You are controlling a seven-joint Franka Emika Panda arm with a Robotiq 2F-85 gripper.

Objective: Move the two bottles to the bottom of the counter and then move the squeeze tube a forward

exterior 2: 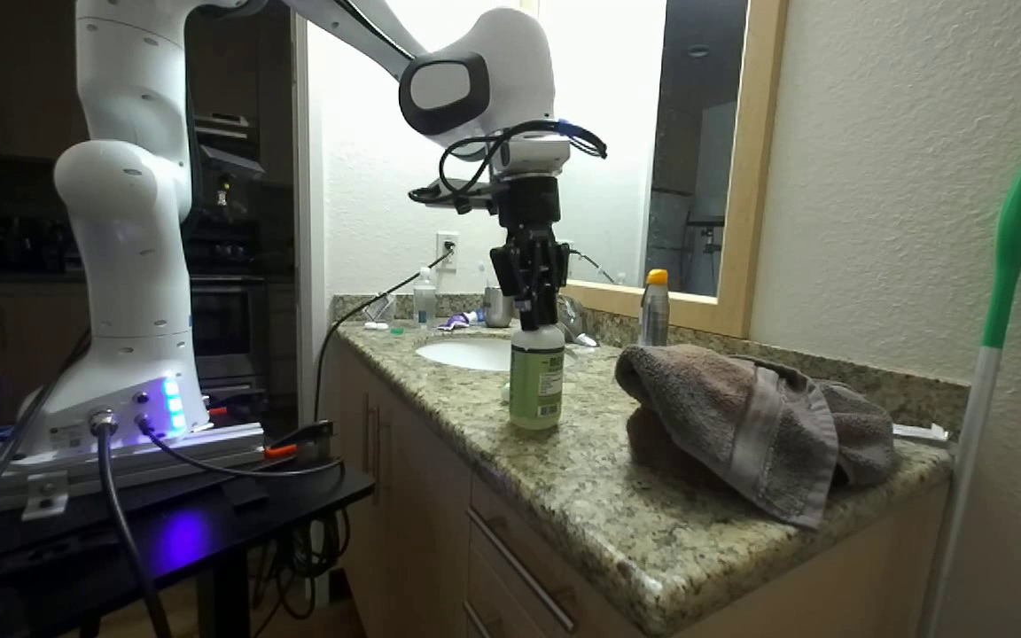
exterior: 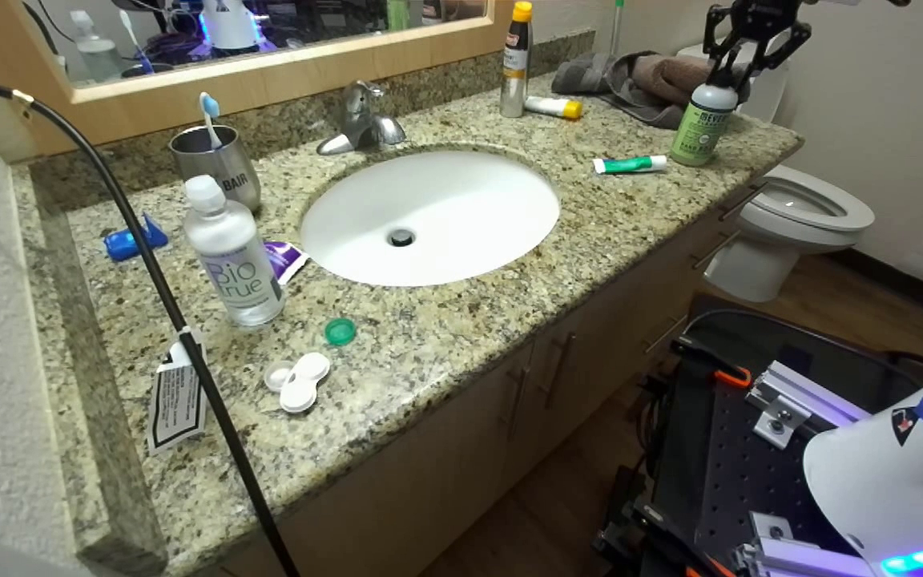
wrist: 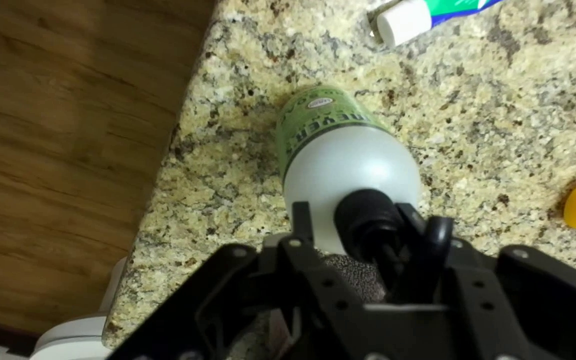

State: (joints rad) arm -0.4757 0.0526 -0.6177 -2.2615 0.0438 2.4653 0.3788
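A soap bottle with a green label (exterior: 700, 132) stands upright on the granite counter (exterior: 429, 322), close to the front edge. My gripper (wrist: 356, 212) is over it, fingers on either side of the black pump; a gap shows beside the left finger (wrist: 302, 220), while the right one lies close against the pump. The slim bottle with the yellow-orange cap (exterior: 514, 60) is upright near the backsplash. A green-and-white tube (exterior: 630, 165) lies beside the soap bottle, and a white tube with a yellow cap (exterior: 550, 106) lies by the slim bottle. Which is the squeeze tube I cannot tell.
A white oval sink (exterior: 437, 216) is set mid-counter, with a faucet (exterior: 361, 120) behind it. A grey-brown towel (exterior 2: 741, 416) is heaped behind the soap bottle. A clear bottle (exterior: 237, 264), a metal cup (exterior: 225, 164), a lens case (exterior: 301, 385) and a black cable (exterior: 157, 272) occupy the far end.
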